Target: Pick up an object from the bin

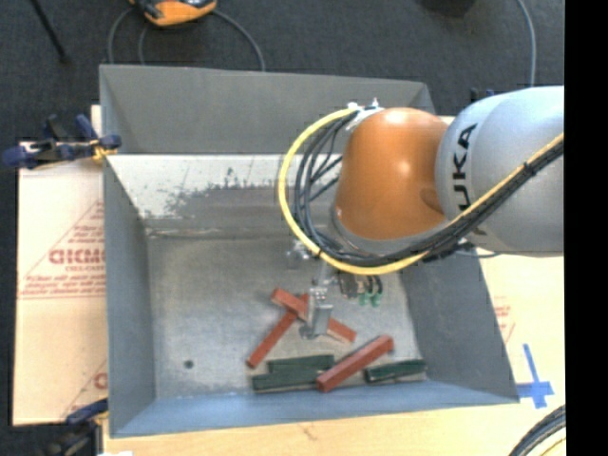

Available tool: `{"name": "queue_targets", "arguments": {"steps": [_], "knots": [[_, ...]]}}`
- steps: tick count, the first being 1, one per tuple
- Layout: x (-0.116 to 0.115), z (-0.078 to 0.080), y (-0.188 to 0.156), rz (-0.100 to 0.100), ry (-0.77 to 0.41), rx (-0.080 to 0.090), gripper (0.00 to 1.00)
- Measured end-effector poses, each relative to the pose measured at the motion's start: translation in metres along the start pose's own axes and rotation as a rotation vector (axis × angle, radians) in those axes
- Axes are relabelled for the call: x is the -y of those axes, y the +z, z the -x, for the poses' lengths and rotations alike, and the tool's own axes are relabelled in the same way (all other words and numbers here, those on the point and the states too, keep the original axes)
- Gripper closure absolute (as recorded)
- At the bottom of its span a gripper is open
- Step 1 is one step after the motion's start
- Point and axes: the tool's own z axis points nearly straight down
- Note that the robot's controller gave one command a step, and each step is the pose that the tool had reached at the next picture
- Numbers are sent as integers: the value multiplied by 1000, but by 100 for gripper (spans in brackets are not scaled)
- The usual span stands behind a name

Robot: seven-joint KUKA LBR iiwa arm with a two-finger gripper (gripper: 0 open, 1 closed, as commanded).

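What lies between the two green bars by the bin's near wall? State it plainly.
In the camera view, a slanted red-brown stick lies between the left green bar and the right green bar.

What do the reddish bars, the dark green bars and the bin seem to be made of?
Reddish bars: probably painted wood or plastic; matte, straight-edged. Dark green bars: likely the same, matte. Bin: grey sheet metal, scuffed dull on its back wall.

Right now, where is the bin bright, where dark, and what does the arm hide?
In the camera view, the bin's back wall is brightest, its left wall darker; the arm's orange cover hides the floor behind the gripper, which stands among red-brown sticks.
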Motion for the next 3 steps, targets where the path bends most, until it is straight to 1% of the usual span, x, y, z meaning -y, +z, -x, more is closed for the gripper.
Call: {"name": "queue_targets", "arguments": {"steps": [1,2,3], "knots": [[-6,1,44,-1,-116,3,0],[-15,6,111,-1,-442,3,0],[-11,1,131,0,-498,0,0]]}}
